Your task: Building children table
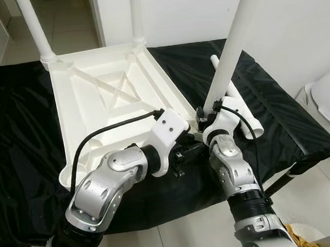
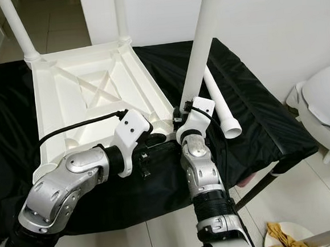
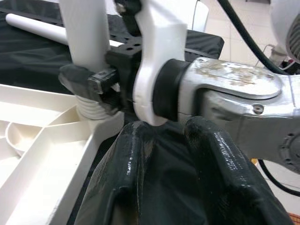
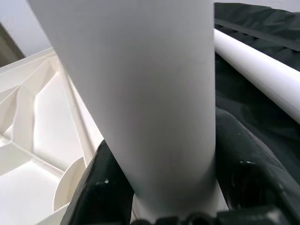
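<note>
An upturned white tabletop (image 1: pixel 111 87) lay on a black-draped surface (image 1: pixel 18 141) over a pale tiled floor (image 1: pixel 185 236), beside a white wall (image 1: pixel 294 27). The right claw (image 4: pixel 154 187) was clamped around a leg (image 1: pixel 233 44) standing in the near-right corner. The left claw (image 3: pixel 168 154), fingers slightly parted and empty, hovered just beside it. A loose leg (image 1: pixel 238 109) lay to the right.

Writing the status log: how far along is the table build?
Done: two legs stand in the far corners of the upturned tabletop. In hand: the right gripper clamps a third leg at the near corner socket. Left: one loose leg lies on the black cloth. The left gripper hovers nearby.
</note>
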Controlling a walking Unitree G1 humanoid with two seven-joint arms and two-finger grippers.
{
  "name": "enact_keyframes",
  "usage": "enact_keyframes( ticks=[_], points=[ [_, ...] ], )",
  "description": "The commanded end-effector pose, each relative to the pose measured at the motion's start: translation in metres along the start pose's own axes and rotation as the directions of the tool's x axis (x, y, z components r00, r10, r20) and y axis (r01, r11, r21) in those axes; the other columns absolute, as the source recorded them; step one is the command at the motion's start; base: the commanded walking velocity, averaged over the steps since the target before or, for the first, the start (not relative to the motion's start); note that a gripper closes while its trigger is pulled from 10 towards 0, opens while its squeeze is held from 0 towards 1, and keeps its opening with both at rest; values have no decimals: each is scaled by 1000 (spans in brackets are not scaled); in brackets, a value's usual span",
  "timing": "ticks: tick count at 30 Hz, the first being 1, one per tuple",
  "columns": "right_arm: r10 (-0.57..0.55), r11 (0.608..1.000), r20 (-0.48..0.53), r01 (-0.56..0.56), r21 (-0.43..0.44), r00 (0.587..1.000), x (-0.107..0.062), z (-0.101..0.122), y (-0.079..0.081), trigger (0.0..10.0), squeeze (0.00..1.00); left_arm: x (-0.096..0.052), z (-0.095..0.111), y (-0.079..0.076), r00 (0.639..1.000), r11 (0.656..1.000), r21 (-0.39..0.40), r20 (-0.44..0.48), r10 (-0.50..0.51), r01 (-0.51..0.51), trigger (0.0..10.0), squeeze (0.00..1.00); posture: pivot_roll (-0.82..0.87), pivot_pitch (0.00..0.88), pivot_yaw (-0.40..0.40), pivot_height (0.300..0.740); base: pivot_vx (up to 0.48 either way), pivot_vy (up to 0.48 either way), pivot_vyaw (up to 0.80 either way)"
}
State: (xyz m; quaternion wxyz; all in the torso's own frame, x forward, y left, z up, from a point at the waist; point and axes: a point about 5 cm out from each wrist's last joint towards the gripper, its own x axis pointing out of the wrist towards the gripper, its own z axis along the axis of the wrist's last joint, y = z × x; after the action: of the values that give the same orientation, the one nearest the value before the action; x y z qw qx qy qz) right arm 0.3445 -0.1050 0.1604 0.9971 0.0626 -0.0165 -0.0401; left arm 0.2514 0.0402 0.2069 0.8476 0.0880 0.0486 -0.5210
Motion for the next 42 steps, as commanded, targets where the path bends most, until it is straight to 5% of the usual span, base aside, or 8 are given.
enact_keyframes(
  ticks=[1,10,11,14,15,24,25,42],
  points=[
    [-4,999,-14,5,54,1000,3,0,10,0,0,1,-1,-4,1000,1000,-7,-3,-16,16,10000,0,-40,43,-46,740,0,0,0],
    [-4,998,7,4,57,1000,5,3,34,0,0,0,-1,-4,1000,1000,-10,-7,-11,11,10000,0,-30,49,-45,740,0,0,0],
    [4,999,8,-5,42,1000,5,3,34,10000,0,-1,-1,-4,1000,1000,-11,-7,-7,7,10000,0,-27,50,-46,740,0,0,0],
    [2,1000,19,-2,19,1000,5,3,31,10000,0,-2,-2,-3,1000,1000,-13,-8,1,-1,10000,0,-27,53,-47,740,0,0,0],
    [9,1000,26,-9,21,1000,6,4,29,10000,1000,-2,-2,-2,1000,1000,-14,-8,2,-2,10000,0,-28,54,-48,740,0,0,0],
    [77,997,81,-76,-5,994,11,11,15,10000,1000,-2,-3,-1,1000,1000,-16,-11,9,-9,10000,0,-32,56,-51,740,0,0,0],
    [148,989,84,-148,-17,985,14,13,10,10000,0,-2,-3,-1,1000,1000,-15,-11,11,-11,10000,0,-32,57,-50,740,0,0,0],
    [497,864,20,-492,-106,868,30,18,-43,10000,0,-4,-1,2,1000,1000,-5,-9,20,-20,10000,0,-18,38,-46,740,0,0,0]
  ],
)
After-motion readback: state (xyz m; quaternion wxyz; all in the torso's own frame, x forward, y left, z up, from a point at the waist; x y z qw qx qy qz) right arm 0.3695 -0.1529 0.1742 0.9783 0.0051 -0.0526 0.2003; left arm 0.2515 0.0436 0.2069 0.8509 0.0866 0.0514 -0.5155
